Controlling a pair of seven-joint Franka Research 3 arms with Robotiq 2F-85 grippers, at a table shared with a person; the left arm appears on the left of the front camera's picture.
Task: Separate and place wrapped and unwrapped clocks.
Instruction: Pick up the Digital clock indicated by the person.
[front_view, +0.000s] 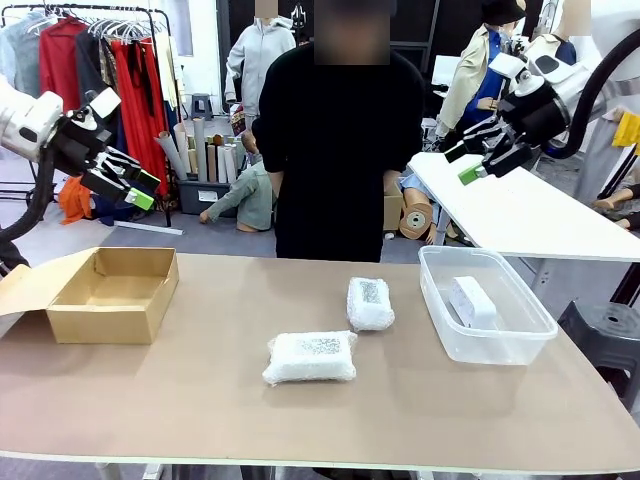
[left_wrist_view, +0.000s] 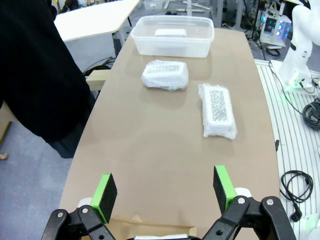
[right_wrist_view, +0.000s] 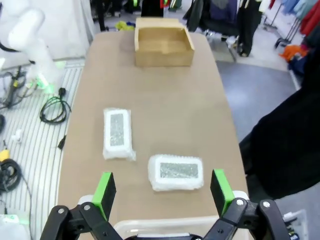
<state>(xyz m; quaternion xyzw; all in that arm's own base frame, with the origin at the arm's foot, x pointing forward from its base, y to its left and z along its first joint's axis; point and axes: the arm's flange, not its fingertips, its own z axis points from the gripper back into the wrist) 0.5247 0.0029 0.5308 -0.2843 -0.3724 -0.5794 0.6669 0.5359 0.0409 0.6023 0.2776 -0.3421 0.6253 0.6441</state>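
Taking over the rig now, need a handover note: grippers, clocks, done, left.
Left gripper: open, empty, raised above the box.
Right gripper: open, empty, raised above the tub.
Bare clock: lying in the tub.
Long bundle and small bundle: mid-table, apart from each other, between the box and the tub.
Box: looks empty.
Done: the bare clock is sorted.
Left: both bundles, probably into the box.
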